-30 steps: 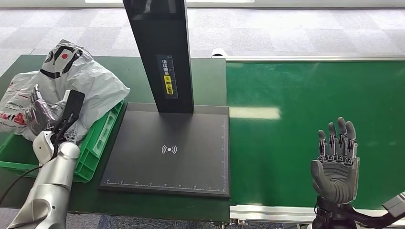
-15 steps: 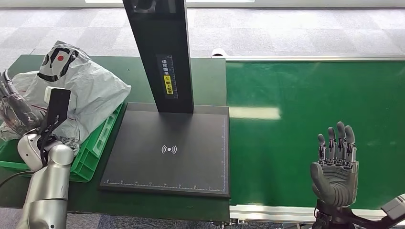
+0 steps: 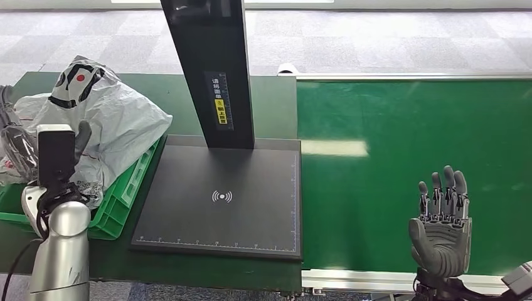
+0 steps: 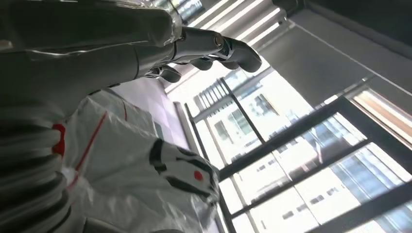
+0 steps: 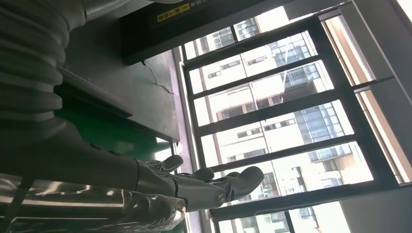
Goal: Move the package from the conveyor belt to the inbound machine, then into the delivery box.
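The package (image 3: 110, 116), a crumpled white-grey plastic bag with a black ring and a red dot, lies in the green delivery box (image 3: 128, 182) at the left. It also appears in the left wrist view (image 4: 145, 179). My left hand (image 3: 17, 149) is raised at the box's near left side, fingers stretched out and holding nothing (image 4: 194, 43). A black wrist camera block partly hides it. My right hand (image 3: 442, 216) stands upright and open over the near edge of the green conveyor belt (image 3: 408, 125), also empty (image 5: 194, 182).
The inbound machine's black scan plate (image 3: 219, 200) lies between box and belt, its dark column (image 3: 213, 69) rising at the back. A metal rail (image 3: 376, 279) borders the belt's near edge. More bags (image 3: 12, 113) sit at the box's far left.
My left arm has swung leftward, away from the package, and its wrist has turned. My right hand has sunk slightly toward the belt's near edge. The package stayed in the box.
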Robot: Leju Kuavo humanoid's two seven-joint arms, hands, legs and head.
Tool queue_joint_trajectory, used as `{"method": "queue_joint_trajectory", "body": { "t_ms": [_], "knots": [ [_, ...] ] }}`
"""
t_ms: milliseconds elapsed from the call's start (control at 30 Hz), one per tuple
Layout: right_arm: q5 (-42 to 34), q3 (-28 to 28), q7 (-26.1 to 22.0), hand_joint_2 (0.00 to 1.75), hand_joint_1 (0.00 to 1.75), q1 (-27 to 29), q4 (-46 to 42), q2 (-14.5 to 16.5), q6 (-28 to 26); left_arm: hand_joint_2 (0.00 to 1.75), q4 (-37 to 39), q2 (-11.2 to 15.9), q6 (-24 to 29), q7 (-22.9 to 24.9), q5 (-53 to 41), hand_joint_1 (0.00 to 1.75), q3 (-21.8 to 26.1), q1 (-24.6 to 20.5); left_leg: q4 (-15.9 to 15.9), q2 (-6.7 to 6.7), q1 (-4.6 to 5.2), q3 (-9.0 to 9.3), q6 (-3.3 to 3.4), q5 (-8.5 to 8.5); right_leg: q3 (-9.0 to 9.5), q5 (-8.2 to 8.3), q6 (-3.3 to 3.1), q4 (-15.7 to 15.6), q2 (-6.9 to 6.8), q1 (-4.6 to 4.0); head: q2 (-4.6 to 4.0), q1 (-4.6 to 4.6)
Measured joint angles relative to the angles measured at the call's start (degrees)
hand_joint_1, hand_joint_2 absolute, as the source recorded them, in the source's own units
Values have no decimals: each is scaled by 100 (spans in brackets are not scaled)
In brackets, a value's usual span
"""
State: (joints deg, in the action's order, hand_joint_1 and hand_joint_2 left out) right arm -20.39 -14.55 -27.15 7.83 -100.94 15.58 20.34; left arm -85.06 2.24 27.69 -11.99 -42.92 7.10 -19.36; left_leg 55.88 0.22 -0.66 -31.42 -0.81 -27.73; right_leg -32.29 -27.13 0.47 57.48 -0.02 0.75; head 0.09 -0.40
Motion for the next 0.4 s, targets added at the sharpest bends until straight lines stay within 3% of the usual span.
{"method": "queue_joint_trajectory", "body": {
  "t_ms": [100, 233, 400],
  "knots": [
    [-1, -70, 49, 175, 0, -18, 1, 7, 77, 175, -724, -38, -876, -389, 942, 0, -251, 350, 0, 2, 0, 0, 0, -1, 0, 0, 0, -1, 1, 0, 0, -1],
    [59, -115, 350, 175, 0, -141, 47, 7, 131, 175, -1416, -172, -2498, -919, 2920, 0, -719, 903, -1, 2, 2, 1, 2, -4, 2, -1, 1, -2, 1, 3, 0, 0],
    [851, 316, 852, 175, 0, -240, 359, 6, -145, 175, -612, -691, -3726, -1112, 5443, 0, -1238, 1394, -1, 2, 4, 5, 6, -10, 6, -1, 1, -4, 0, 5, 0, 0]
  ]
}}
